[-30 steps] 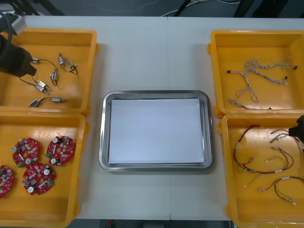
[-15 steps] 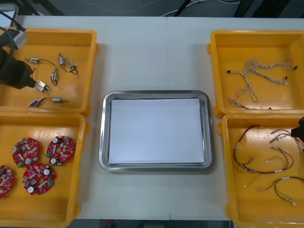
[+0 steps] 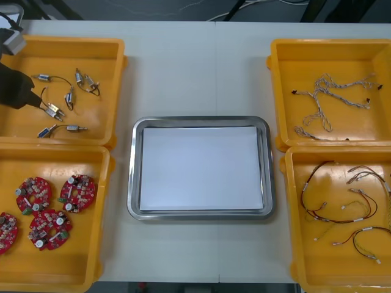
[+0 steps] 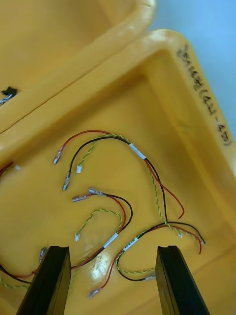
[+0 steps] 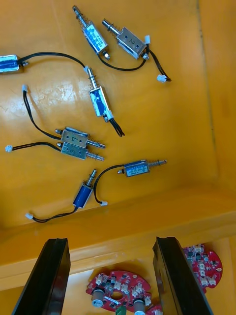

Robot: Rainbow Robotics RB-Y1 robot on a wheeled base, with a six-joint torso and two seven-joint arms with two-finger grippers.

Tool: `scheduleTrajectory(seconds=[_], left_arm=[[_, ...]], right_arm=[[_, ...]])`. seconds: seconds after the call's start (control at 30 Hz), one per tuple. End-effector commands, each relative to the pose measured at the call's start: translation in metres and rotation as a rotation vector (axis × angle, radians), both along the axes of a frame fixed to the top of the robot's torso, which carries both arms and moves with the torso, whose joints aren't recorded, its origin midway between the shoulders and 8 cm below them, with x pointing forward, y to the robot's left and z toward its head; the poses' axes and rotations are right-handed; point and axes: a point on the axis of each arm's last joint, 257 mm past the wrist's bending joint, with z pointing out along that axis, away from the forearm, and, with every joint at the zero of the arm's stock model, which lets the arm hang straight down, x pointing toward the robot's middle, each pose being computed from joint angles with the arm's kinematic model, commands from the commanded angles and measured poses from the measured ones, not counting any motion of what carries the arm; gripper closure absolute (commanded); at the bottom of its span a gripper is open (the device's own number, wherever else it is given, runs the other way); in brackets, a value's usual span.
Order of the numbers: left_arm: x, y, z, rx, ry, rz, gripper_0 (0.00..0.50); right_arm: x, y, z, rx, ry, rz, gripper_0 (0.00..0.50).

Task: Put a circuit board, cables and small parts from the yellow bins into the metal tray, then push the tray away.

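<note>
The stock is sorted by kind at the two sides, probably so that each arm serves its own side and both can reach the middle. On the left, the far yellow bin [image 3: 116,49] holds the small metal parts [image 3: 67,97] and the near yellow bin [image 3: 105,213] holds the red circuit boards [image 3: 77,193]. The left gripper [image 5: 110,241] hangs at the left edge of the far bin, above the inside of that bin. Its fingers are spread and hold nothing. In the centre the metal tray [image 3: 131,171], white inside, has nothing in it yet. On the right, the far bin [image 3: 275,91] keeps the twisted cables [image 3: 330,91]. The near bin [image 3: 292,213] keeps the red and yellow cables [image 3: 333,201]. The right gripper [image 4: 112,248] hovers over these cables, also spread wide and empty.
</note>
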Motion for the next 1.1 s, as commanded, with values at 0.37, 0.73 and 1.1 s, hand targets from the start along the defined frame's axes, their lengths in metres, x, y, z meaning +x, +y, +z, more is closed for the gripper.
scheduleTrajectory(seconds=[0.37, 0.73, 1.1], left_arm=[[-0.015, 0.028, 0.060, 0.034, -0.063, -0.033, 0.000], [-0.047, 0.047, 0.054, 0.108, -0.067, -0.034, 0.000], [-0.086, 0.057, 0.038, 0.110, -0.066, -0.015, 0.000]], right_arm=[[-0.017, 0.012, -0.035, 0.264, -0.059, -0.421, 0.000], [-0.008, 0.027, -0.071, 0.403, -0.058, -0.595, 0.000], [-0.016, 0.042, -0.105, 0.458, 0.005, -0.654, 0.000]])
